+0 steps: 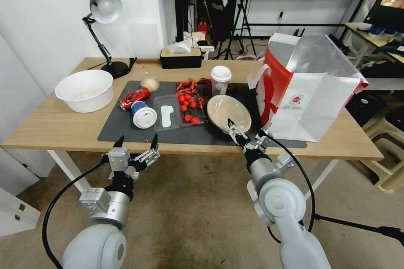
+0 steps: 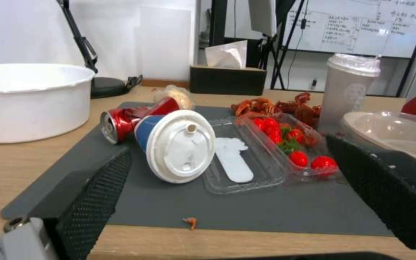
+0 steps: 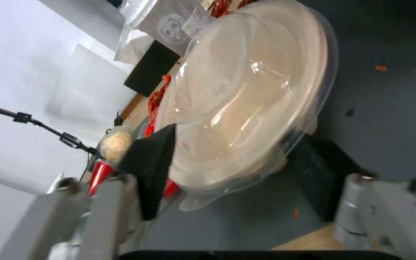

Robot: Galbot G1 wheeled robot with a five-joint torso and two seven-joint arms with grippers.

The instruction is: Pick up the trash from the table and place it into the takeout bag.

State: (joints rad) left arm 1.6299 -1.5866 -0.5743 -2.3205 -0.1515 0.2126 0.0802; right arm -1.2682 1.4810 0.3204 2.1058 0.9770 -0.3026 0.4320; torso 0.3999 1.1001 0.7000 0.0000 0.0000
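Right gripper (image 1: 243, 134): at the near rim of the beige bowl (image 1: 229, 113), jaws set either side of the rim, one above and one below, as the right wrist view shows; whether they are pressed onto it or merely straddling it, I cannot tell. Left gripper (image 1: 136, 146): jaws spread apart, empty, parked just off the counter's (image 1: 50, 128) near edge, facing the blue cup (image 1: 142, 114).

Step in hand, by my reading: pickup of the first item, the bowl. None of the visible trash lies in the bag yet. The next move calls for a firm hold on the thin clear-lidded rim, a level lift, and a carry over the bag's open top, which stands taller than the bowl.

Count, largest first:
- Counter, one, light wood, with one dark mat (image 1: 122, 128).
- Takeout bag (image 1: 311, 105), one, upright at the counter's right end, just beside the bowl, mouth open, foil lining visible.
- White deep bowl (image 1: 85, 90), one, left end, not trash.
- Beige bowl, one, right part of mat.
- Tomato tray (image 1: 179, 111), one, mid-mat, not trash.
- Coffee cup (image 1: 220, 80), one, upright behind the beige bowl.
- Blue cup, one, on its side, lid toward the robot.
- Red can (image 1: 134, 97), one, crushed, touching the blue cup.
- Pale bun-like ball (image 1: 150, 84) in clear plastic wrap, one, behind the can.
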